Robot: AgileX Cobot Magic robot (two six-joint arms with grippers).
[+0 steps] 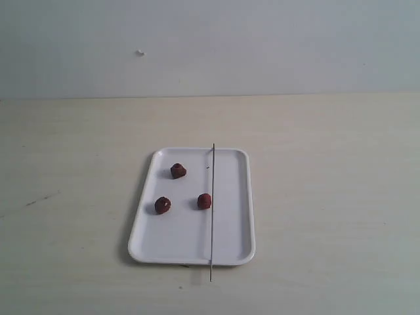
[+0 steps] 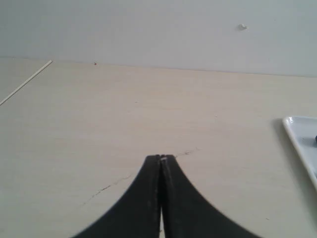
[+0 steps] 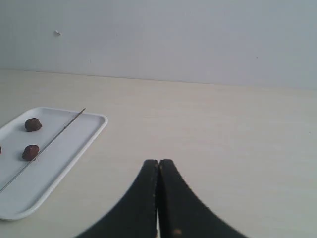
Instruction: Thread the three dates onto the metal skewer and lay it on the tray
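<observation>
Gripping nothing, left gripper [image 2: 161, 157] and right gripper [image 3: 159, 161] were fully closed. Pale wooden tabletop [image 1: 328, 197] lay below, grey wall [image 1: 262, 46] behind.

Black fingers [image 3: 143, 198] press together over a pale surface [image 3: 223, 139]; nearby, a white rectangular tray [image 3: 69, 144] carries a thin grey metal skewer [image 3: 42, 150] and reddish-brown dates [image 3: 32, 124].

L end effector [image 2: 161, 157], R end effector [image 3: 158, 161]: matte black; curved, tapering.

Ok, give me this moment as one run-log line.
dates: three loose on tray, none threaded | skewer: lying lengthwise across tray | left gripper: jaws shut, empty | right gripper: jaws shut, empty
</observation>
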